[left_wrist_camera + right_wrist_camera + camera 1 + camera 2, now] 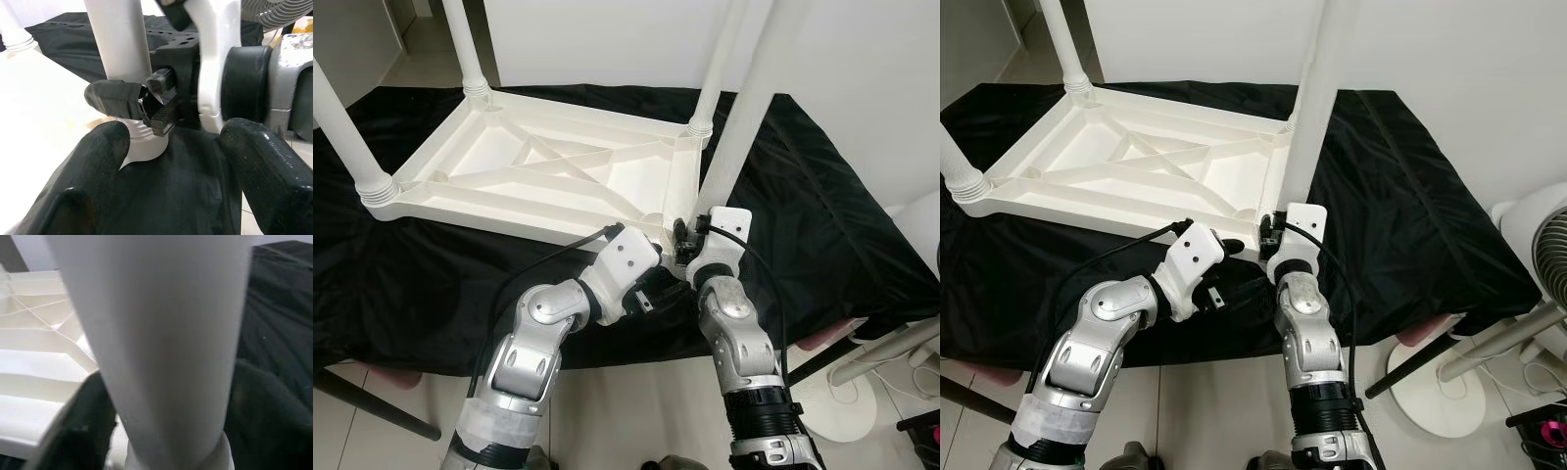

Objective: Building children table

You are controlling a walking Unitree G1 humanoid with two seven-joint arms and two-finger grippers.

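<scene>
**White plastic leg gripped at the near corner of the upturned table**

White plastic makes up every part of the children's table; no brand, label or writing can be read on it or on the arms.

Nearest the camera, both silver arms reach forward to the table's near right corner. The right gripper (146, 100) is closed on the base of the near right leg (744, 127), its taped black fingers (110, 98) pressed against the leg just above the ribbed collar where the leg meets its socket. In the right wrist view the leg (161, 342) stands upright between that gripper's dark fingers. The left gripper (171, 166) hovers just beside the same corner with its two black fingers spread wide, holding nothing; its fingertips lie either side of the collar without clearly touching it.

The upturned tabletop (548, 171) lies underside up on a black cloth (822, 215), its cross-braced ribs showing. Three more legs stand in their corner sockets: the near left leg (347, 127), the far left leg (465, 49) and the far right leg (710, 83).

A white standing fan (1542, 245) is on the floor to the right, well apart from the table.
</scene>
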